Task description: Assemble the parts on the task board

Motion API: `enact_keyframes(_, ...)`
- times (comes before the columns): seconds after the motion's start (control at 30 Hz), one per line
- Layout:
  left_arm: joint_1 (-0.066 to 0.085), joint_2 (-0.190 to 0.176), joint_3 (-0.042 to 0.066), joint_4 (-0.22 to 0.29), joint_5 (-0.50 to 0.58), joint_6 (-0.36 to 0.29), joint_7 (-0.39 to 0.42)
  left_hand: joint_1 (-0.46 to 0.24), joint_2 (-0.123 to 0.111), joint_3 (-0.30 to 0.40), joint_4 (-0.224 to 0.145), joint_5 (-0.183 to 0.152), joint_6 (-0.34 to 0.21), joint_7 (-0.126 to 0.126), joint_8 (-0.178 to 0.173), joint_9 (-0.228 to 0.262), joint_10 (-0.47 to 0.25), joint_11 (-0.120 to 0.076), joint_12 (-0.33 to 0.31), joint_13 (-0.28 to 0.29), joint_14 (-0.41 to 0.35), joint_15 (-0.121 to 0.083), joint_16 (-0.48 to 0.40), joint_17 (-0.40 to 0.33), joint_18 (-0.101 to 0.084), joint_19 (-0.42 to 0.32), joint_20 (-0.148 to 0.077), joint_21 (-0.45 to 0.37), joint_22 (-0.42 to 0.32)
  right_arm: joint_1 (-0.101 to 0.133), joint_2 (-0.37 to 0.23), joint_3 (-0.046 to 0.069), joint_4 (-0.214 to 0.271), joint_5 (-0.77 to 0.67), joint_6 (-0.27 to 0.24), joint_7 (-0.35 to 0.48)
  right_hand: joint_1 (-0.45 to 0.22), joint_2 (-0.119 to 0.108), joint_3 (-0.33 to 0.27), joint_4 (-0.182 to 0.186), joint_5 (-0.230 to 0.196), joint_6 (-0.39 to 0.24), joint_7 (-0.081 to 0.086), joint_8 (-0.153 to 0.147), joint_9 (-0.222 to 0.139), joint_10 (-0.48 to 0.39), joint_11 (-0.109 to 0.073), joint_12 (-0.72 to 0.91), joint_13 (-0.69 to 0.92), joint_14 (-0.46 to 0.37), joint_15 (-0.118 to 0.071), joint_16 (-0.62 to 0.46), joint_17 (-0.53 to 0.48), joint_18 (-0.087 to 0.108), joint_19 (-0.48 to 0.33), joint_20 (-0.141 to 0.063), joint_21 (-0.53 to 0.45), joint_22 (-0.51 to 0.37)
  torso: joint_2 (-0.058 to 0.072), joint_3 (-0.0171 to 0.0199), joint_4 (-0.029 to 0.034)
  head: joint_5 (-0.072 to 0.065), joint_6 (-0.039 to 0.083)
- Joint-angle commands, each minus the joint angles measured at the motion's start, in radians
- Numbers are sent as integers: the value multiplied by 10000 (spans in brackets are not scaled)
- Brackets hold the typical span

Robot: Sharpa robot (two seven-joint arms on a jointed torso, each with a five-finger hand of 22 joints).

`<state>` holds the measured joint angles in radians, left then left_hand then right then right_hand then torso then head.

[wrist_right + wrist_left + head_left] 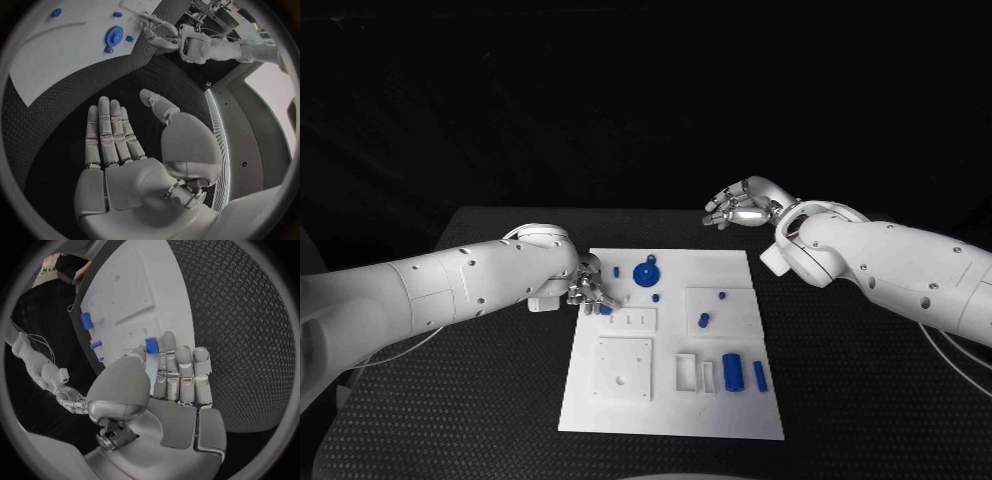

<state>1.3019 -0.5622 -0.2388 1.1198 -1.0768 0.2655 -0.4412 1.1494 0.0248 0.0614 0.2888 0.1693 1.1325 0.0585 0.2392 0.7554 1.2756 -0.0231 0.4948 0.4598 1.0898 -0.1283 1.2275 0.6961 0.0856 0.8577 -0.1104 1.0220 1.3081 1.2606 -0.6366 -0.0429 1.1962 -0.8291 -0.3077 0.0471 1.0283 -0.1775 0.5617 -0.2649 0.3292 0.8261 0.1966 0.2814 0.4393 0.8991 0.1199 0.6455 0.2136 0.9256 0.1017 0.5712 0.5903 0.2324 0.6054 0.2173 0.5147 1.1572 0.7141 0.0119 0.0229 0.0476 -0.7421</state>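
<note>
Nothing readable here, honestly. No text, labels, brand marks or numbers on the board (733,268), the blue parts (733,372), either hand (593,292) (744,204) or the surface (473,420). If there's any print anywhere, it's too small to make out.

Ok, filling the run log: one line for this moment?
left hand: at task board edge, touching blue part | right hand: open, off board
</note>
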Motion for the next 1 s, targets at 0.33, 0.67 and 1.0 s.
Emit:
enact_keyframes(0.33, -9, 13, 2, 13, 140, -207, 132, 1135, 274, -315, 0, 55, -41, 10, -43, -6, -21, -6, -33, 33, -34, 11, -16, 9, -114, 11, -1076, -78, 163, -16, 16, 2, -7, -85, 130, 45, -39, 96, -65, 15, 66, 25, 3, 27, -15, 0, 37, 49, -20, -22, 15, -38, 17, 65, 20, 59, -33, 11, 3, 6, -11, 8, -13)
enact_keyframes(0.67, -32, -98, 7, 60, 259, -563, 186, 2001, 432, -661, 4, 522, -38, 17, -45, -17, -17, 3, -55, 45, -39, 19, -21, 3, -155, 20, -1070, -117, 168, -37, 16, 2, -26, -81, 150, 45, -46, 94, -71, 20, 75, 24, 4, 27, -19, -2, 38, 52, -31, -25, 15, -42, 19, 65, 17, 63, -38, 14, 3, -2, -19, 2, 13)
enact_keyframes(1.0, -34, -162, 8, 54, 649, -666, 326, 2122, 249, -873, 31, 1143, -70, 42, -78, -47, -49, 29, -95, 37, -62, 42, -48, -14, -195, 19, -1051, -169, 159, -49, -9, 2, -23, -79, 171, 36, -68, 85, -85, 30, 90, 20, 6, 25, -27, -5, 40, 55, -49, -29, 17, -48, 22, 66, 13, 68, -46, 17, 3, -2, -1, -15, 1)
